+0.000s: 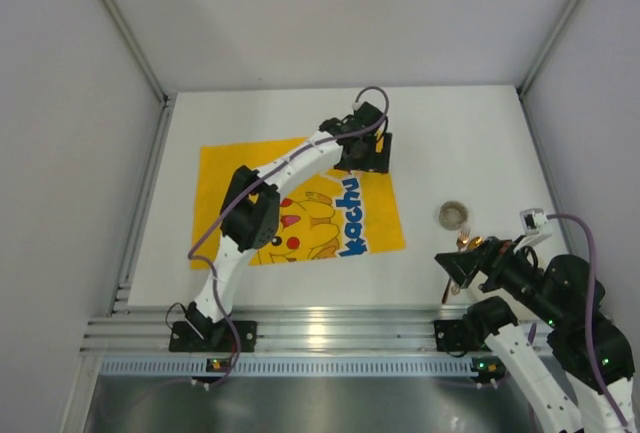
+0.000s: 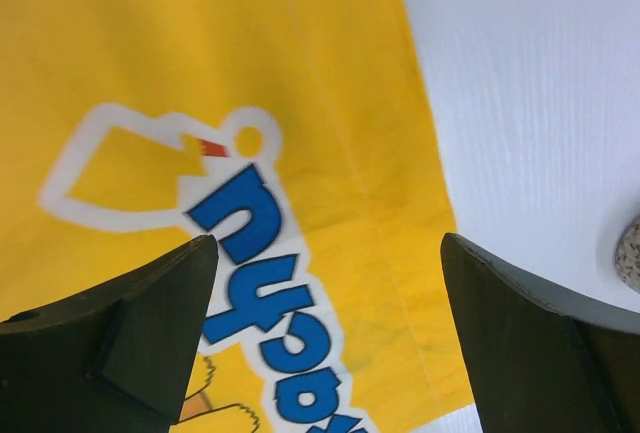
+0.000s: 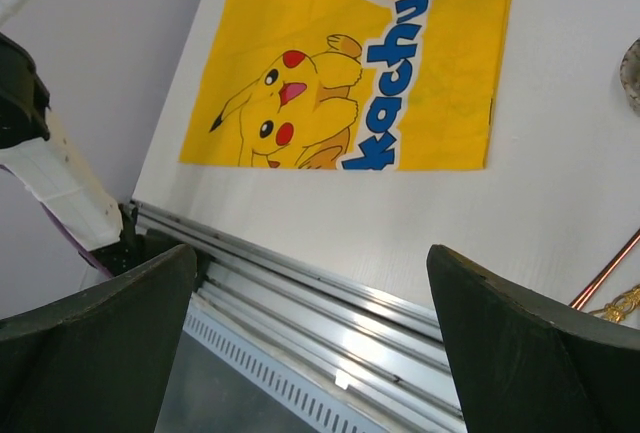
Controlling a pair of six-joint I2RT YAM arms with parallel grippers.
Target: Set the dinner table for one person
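The white dinner table (image 1: 470,143) bears a yellow cartoon-printed cloth mat (image 1: 300,203), lying flat left of centre. My left gripper (image 1: 362,156) hangs open and empty over the mat's far right corner; in its wrist view the gripper (image 2: 330,243) has only the mat (image 2: 150,53) and bare table (image 2: 540,73) below it. My right gripper (image 1: 452,264) is open and empty above the table's near right part; in its wrist view the gripper (image 3: 310,253) looks over the rail (image 3: 330,303) and the mat (image 3: 400,53).
A small round speckled dish (image 1: 453,215) sits right of the mat, and its edge shows in the left wrist view (image 2: 630,253). Copper-coloured cutlery (image 3: 605,273) lies by the right gripper. The ribbed aluminium rail (image 1: 330,333) runs along the near edge. Grey walls enclose the table.
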